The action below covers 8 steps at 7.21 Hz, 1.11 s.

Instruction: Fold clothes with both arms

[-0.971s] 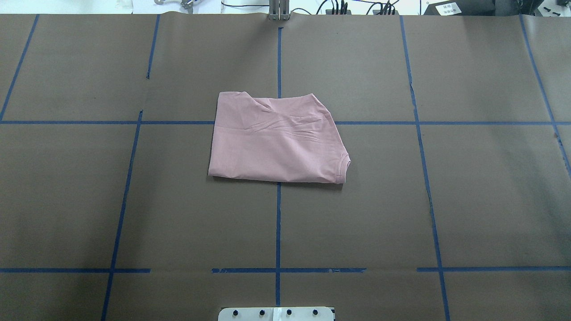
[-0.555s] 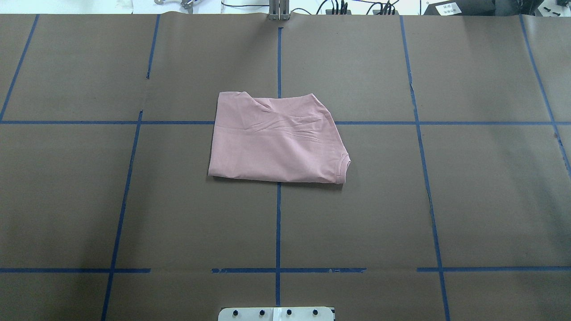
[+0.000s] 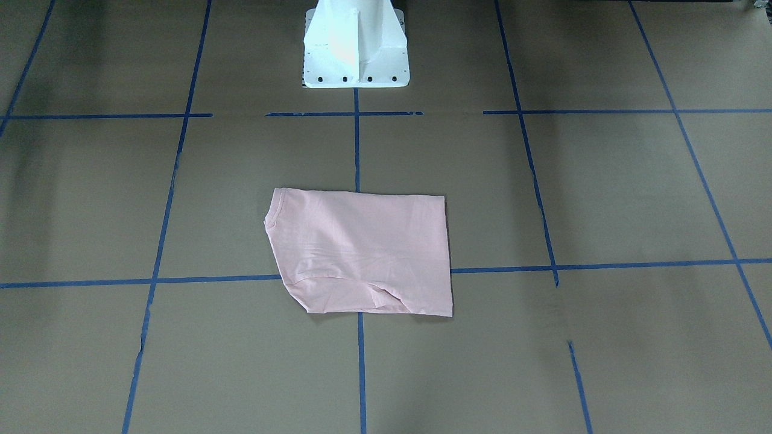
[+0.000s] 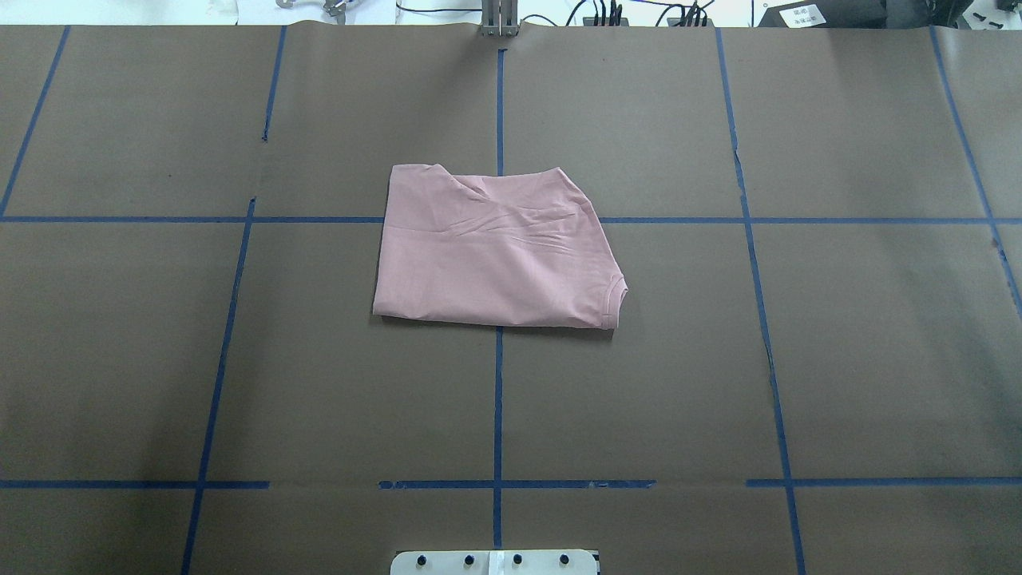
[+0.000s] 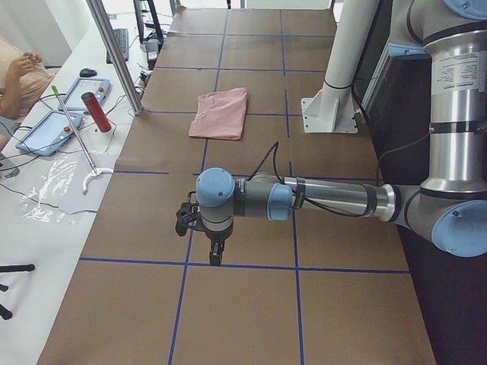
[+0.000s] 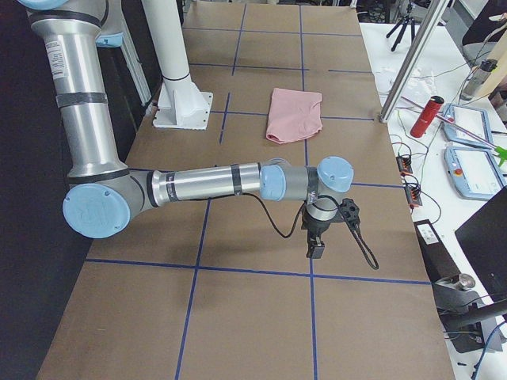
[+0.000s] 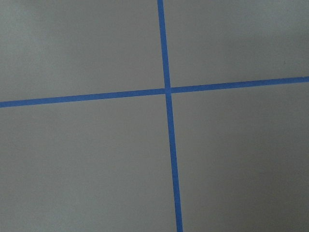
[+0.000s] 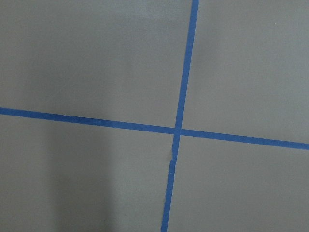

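The pale pink T-shirt (image 4: 495, 247) lies folded into a rough rectangle at the table's middle, collar at its near right corner. It also shows in the front view (image 3: 362, 253), the left view (image 5: 221, 114) and the right view (image 6: 295, 113). No print shows. My left gripper (image 5: 215, 255) hangs over a blue tape crossing far from the shirt, at the table's left end. My right gripper (image 6: 315, 249) hangs likewise at the right end. Both show only in the side views, so I cannot tell whether they are open or shut. Both wrist views show only brown paper and tape.
The white pedestal (image 3: 356, 48) stands at the robot's side of the table. Blue tape lines (image 4: 498, 399) grid the brown paper. A side bench holds a red bottle (image 5: 97, 112), tablets (image 5: 85, 93) and a metal post (image 5: 114, 53); a person's arm (image 5: 15, 76) shows there.
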Each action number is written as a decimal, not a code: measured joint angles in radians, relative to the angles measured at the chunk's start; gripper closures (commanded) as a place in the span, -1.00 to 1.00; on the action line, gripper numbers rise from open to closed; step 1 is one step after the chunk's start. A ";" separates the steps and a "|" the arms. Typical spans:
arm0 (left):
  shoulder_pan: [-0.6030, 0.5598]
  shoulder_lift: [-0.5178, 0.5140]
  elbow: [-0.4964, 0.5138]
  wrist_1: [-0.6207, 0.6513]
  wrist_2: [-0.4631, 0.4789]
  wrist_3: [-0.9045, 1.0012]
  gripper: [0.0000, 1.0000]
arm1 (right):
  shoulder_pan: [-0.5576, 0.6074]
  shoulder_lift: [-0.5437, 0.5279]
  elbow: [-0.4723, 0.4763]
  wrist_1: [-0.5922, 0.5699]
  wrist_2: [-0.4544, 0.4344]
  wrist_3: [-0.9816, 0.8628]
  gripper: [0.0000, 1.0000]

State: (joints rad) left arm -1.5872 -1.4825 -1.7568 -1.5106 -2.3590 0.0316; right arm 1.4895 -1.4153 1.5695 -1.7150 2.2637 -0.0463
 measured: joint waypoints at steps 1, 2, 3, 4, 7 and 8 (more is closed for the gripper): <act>0.000 0.001 -0.017 0.044 0.007 0.023 -1.00 | 0.000 -0.003 0.002 0.000 0.000 -0.001 -1.00; -0.001 0.005 -0.024 0.066 0.019 0.069 -1.00 | 0.000 -0.006 0.006 0.000 0.000 -0.001 -1.00; -0.002 0.007 -0.023 0.078 0.026 0.101 -1.00 | 0.000 -0.007 0.011 0.000 0.000 -0.001 -1.00; -0.002 0.006 -0.024 0.083 0.025 0.114 -1.00 | 0.000 -0.008 0.020 0.000 -0.001 0.000 -1.00; -0.002 0.005 -0.027 0.076 0.022 0.121 -1.00 | 0.000 -0.009 0.032 0.000 -0.001 0.001 -1.00; -0.002 0.005 -0.029 0.075 0.021 0.121 -1.00 | 0.000 -0.008 0.033 0.000 0.000 0.001 -1.00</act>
State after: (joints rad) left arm -1.5892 -1.4772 -1.7853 -1.4352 -2.3377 0.1523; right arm 1.4895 -1.4238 1.6027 -1.7150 2.2636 -0.0454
